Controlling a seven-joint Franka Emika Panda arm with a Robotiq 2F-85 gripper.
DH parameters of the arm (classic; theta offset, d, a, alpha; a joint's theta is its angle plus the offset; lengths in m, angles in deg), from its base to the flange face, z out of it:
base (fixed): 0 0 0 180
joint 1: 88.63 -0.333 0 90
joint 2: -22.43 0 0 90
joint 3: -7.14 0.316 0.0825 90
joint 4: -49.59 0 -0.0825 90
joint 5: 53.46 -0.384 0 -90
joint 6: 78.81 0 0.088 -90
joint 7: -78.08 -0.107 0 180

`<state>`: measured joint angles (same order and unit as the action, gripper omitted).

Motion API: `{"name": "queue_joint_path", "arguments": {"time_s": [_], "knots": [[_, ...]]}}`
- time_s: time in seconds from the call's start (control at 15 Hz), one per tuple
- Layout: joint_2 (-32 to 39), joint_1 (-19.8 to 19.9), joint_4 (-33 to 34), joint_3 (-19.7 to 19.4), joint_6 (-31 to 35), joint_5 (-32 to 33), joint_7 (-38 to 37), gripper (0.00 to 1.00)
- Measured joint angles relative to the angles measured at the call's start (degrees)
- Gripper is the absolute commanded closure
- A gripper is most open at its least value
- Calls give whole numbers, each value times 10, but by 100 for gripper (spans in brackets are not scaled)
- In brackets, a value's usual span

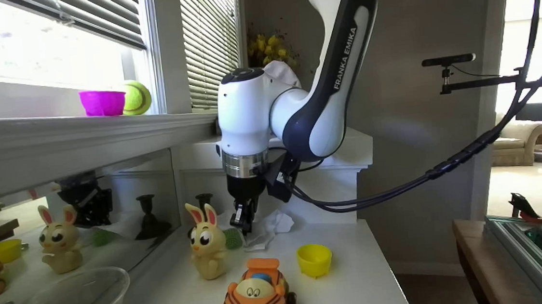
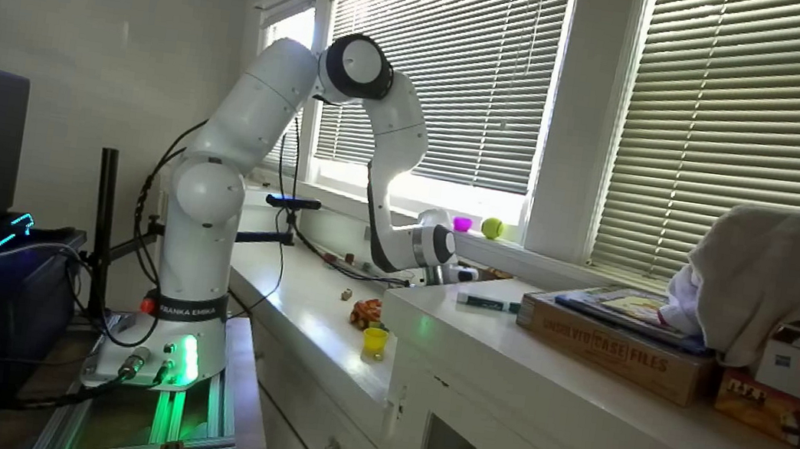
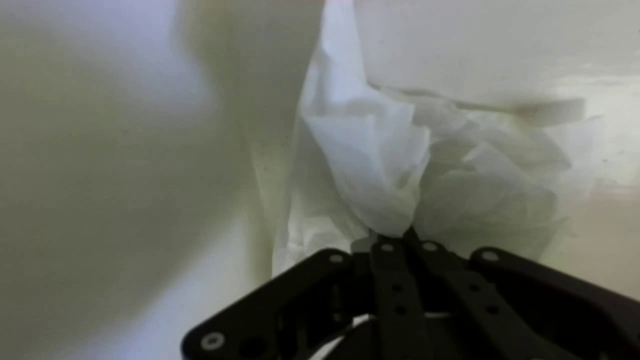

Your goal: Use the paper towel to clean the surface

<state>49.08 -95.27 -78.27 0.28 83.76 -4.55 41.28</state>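
The paper towel is a crumpled white sheet at the far end of the white countertop surface, near the white block-like ledge. My gripper points down at the towel. In the wrist view the gripper fingers are closed together on a fold of the paper towel. The towel spreads out ahead of and to both sides of the fingers, and the fingertips are partly hidden by it. In an exterior view the countertop shows, but the ledge hides the gripper and towel.
A rabbit toy and a green spiky object stand close beside the gripper. A yellow cup, an orange tiger car and a clear container are nearer the camera. The thick ledge rises at the counter's end.
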Motion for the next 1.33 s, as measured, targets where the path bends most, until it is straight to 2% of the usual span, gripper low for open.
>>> {"name": "queue_joint_path", "arguments": {"time_s": [0.4,1.33], "knots": [[14,-8,24,-11,1,7,-25,100],[13,-9,23,-12,0,5,-28,100]]}}
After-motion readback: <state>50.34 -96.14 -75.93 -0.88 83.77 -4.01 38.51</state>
